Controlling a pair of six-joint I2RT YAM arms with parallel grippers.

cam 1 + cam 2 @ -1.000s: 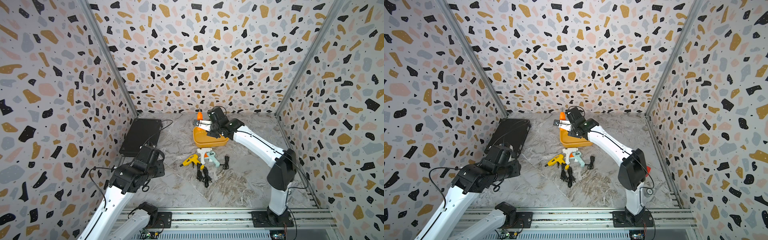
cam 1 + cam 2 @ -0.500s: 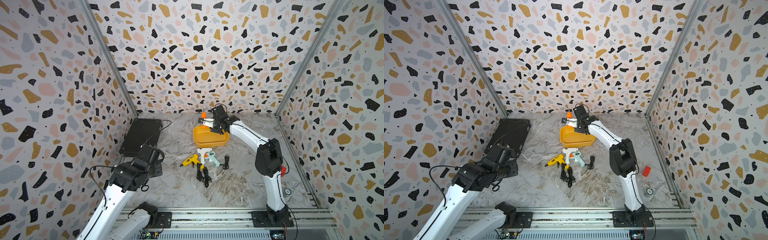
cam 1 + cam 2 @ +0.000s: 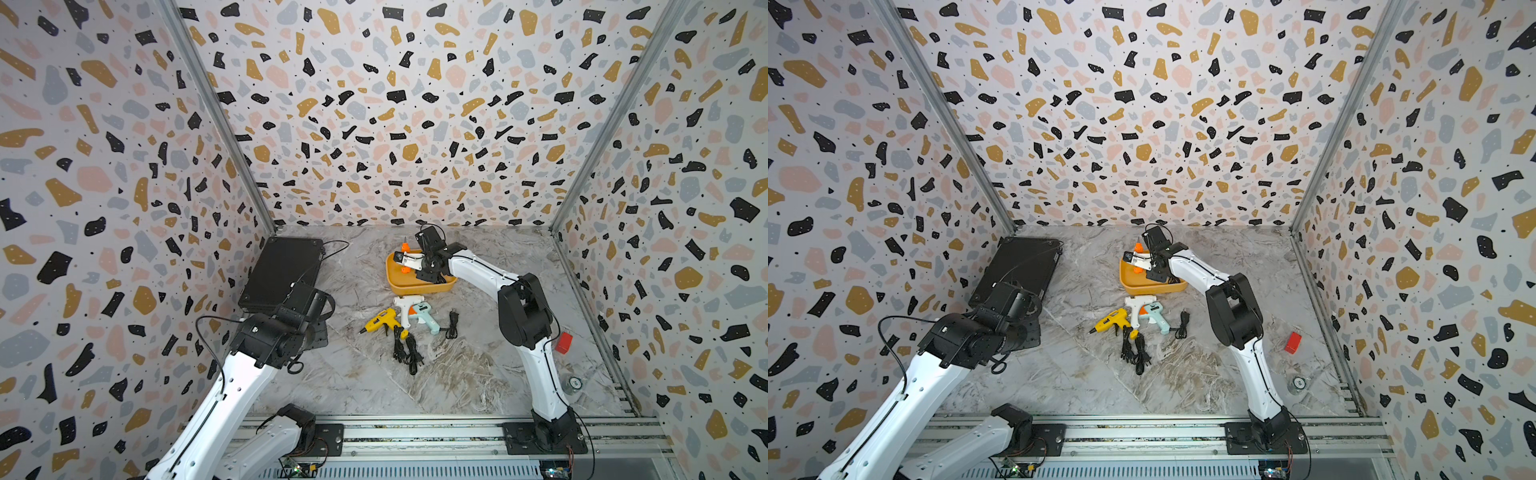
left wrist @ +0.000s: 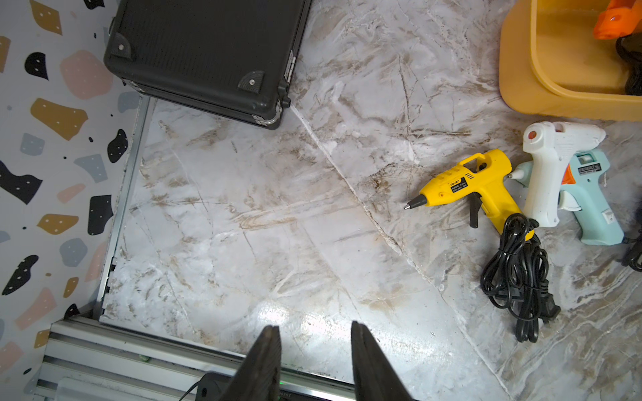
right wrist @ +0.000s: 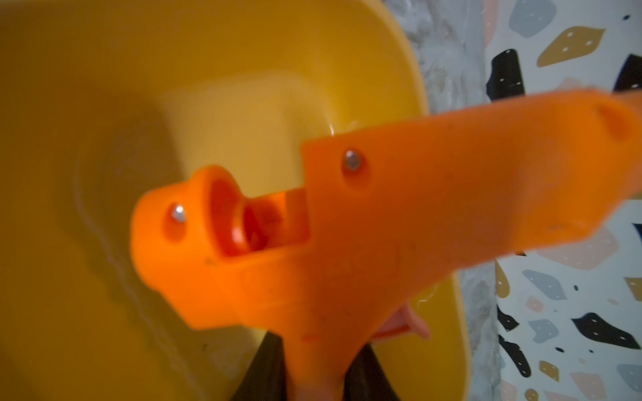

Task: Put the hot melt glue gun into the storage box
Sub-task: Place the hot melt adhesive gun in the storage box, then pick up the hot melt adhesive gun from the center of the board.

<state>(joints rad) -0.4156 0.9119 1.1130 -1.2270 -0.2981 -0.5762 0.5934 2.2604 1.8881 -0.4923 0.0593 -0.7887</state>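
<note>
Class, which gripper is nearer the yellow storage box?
Right. The right gripper is above the storage box, holding an orange glue gun; the left gripper hangs near the black case, apart from the box.

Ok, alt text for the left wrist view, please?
A yellow glue gun, a white glue gun and a blue glue gun lie on a table beside a mustard box, with a black case nearby. The left tool is open.

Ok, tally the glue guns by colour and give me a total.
orange gun: 1
yellow gun: 1
white gun: 1
pale blue gun: 1
Total: 4
</note>
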